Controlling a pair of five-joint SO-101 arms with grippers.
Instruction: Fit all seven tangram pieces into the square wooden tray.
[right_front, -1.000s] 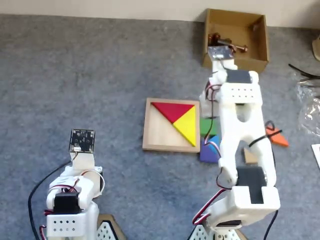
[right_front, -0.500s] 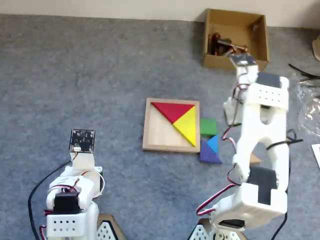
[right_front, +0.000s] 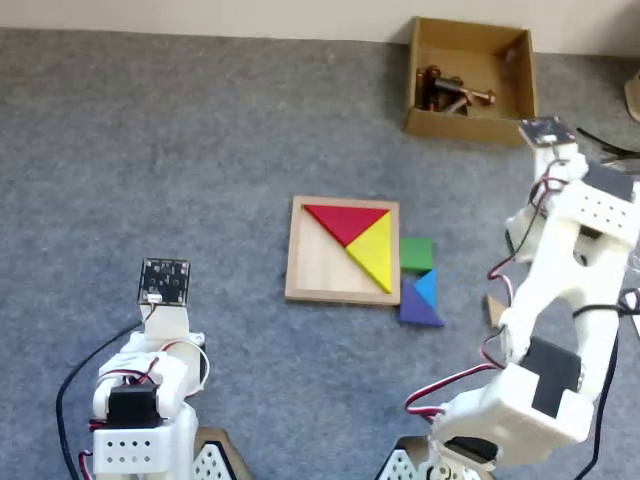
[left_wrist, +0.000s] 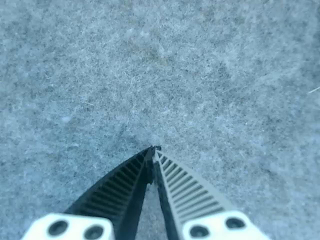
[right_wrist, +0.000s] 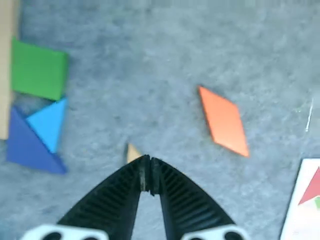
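Observation:
The square wooden tray (right_front: 312, 262) holds a red triangle (right_front: 345, 220) and a yellow triangle (right_front: 372, 253). Beside its right edge lie a green square (right_front: 417, 254), a light blue triangle (right_front: 427, 288) and a dark blue triangle (right_front: 416, 308). A tan piece (right_front: 494, 311) peeks out beside the right arm. My right gripper (right_wrist: 147, 176) is shut and empty, just above the tan piece (right_wrist: 132, 151), with the orange parallelogram (right_wrist: 223, 120) farther off. My left gripper (left_wrist: 153, 150) is shut over bare carpet at the near left.
A cardboard box (right_front: 518, 72) with metal parts sits at the back right. Cables and a plastic bag (right_front: 615, 160) lie at the right edge. A white card (right_wrist: 302, 205) lies near the orange piece. Grey carpet covers the table.
The right arm has swung to the right, away from the tray, uncovering the green and blue pieces. The left arm has not moved.

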